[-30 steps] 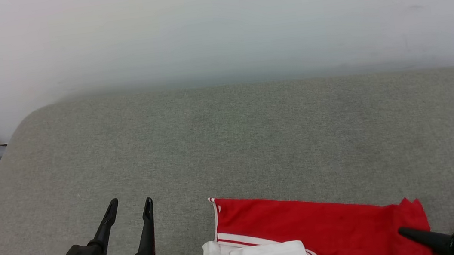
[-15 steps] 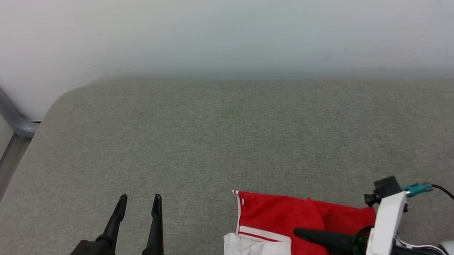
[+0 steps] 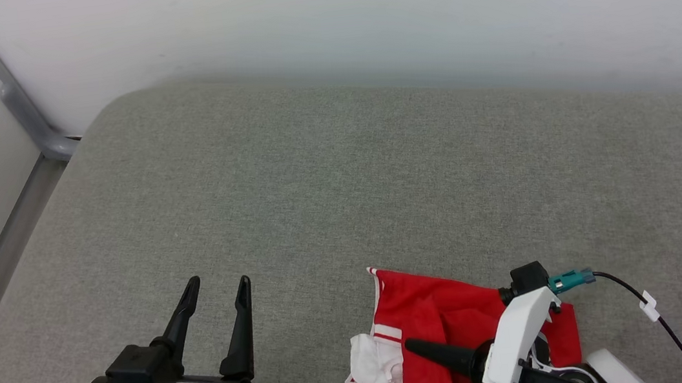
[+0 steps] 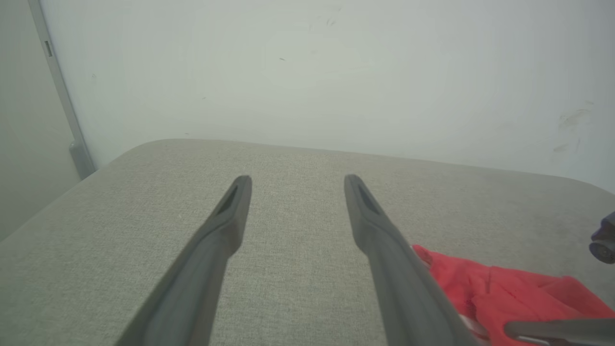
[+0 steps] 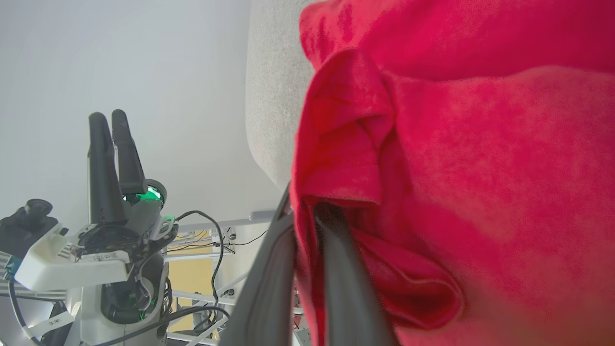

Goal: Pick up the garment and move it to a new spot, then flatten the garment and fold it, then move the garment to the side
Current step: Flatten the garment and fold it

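Right gripper (image 3: 415, 346) fingers clamped on the bunched red garment (image 3: 423, 305) — left gripper (image 3: 219, 280) fingers apart, nearby.

A grey fabric-covered surface (image 3: 338, 172) carries a bunched red-and-white garment (image 3: 421, 312) on its near side

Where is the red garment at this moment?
In the head view the garment is bunched on the grey cushion at the bottom, right of centre. The right hand grips it, and the open left hand is to its left.
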Controlling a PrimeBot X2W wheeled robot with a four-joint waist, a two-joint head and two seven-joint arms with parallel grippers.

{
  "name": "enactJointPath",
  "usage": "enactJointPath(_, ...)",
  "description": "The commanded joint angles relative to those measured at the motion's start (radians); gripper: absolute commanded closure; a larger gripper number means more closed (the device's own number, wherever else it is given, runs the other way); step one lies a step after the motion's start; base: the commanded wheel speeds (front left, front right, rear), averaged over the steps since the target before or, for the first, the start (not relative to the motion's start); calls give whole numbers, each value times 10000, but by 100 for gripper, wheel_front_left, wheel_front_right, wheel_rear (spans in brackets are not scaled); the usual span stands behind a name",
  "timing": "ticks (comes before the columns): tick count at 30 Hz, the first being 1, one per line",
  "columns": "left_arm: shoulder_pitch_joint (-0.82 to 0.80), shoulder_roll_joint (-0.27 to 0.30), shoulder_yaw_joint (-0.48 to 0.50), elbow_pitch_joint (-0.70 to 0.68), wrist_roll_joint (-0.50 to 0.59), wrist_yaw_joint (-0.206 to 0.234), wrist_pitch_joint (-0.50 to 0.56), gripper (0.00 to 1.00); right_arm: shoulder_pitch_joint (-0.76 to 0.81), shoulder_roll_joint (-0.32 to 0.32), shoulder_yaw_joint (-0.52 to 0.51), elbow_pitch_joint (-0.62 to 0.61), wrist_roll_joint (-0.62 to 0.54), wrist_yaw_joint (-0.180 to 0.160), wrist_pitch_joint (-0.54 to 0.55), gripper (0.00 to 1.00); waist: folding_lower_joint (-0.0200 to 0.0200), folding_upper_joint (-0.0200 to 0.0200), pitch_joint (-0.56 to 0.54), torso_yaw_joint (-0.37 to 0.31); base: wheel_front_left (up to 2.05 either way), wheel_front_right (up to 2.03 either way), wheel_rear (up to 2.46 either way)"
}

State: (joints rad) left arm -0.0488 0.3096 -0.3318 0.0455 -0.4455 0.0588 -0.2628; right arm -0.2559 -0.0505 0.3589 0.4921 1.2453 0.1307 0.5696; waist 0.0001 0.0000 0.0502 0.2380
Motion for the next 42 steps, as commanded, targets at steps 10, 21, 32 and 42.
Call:
enactJointPath(10,-133,-236,274,197,243,-251,-23,0,-650,8,857,-129,46,-1,-1052,0,-1,0,1,-74,0,0,0)
enactJointPath(21,307,-208,424,306,480,-123,-23,0,-117,-1549,297,-1125,-3958,-1,-4359,0,-1,0,-632,-804,0,0,0)
enactJointPath(32,592,-181,660,291,579,172,-24,0,1570,-1432,-3433,-2525,-8700,-1,-5816,0,-1,0,-906,-1596,0,0,0)
enactJointPath(42,966,-281,641,357,660,303,-24,0,3603,-416,-4470,-5594,-10701,-2,-5693,0,-1,0,-1302,-1795,0,0,0)
